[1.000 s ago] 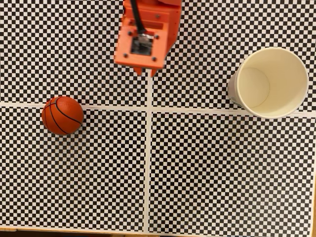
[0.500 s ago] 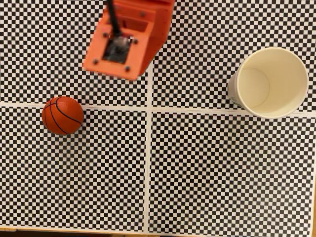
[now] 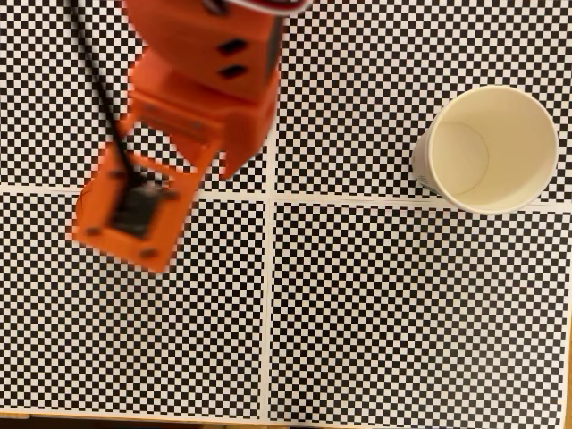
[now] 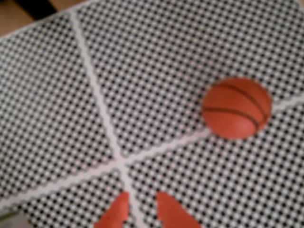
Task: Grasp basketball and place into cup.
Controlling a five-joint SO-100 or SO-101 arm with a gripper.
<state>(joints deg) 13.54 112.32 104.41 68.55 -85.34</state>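
1. In the fixed view the orange arm (image 3: 192,98) reaches down from the top edge and leans toward the left, its blurred square wrist block hanging over the left end of the white cross line on the checkered mat (image 3: 402,313).
2. That arm covers the spot at the left of the mat, so the basketball is hidden in the fixed view.
3. The wrist view fills the gap: the basketball (image 4: 236,108) lies on the checkered mat at the right, resting against one of the white lines, with its dark curved seams showing.
4. The wrist view also shows the gripper (image 4: 141,209) at the bottom edge, two orange fingertips (image 4: 116,214) with a narrow gap between them, straddling a white line. It holds nothing and is well apart from the ball.
5. The fingertips cannot be made out in the fixed view, where the arm's body is blurred.
6. The cup (image 3: 490,149) stands at the right of the fixed view, just above the white cross line, its mouth facing the camera and its pale inside bare.
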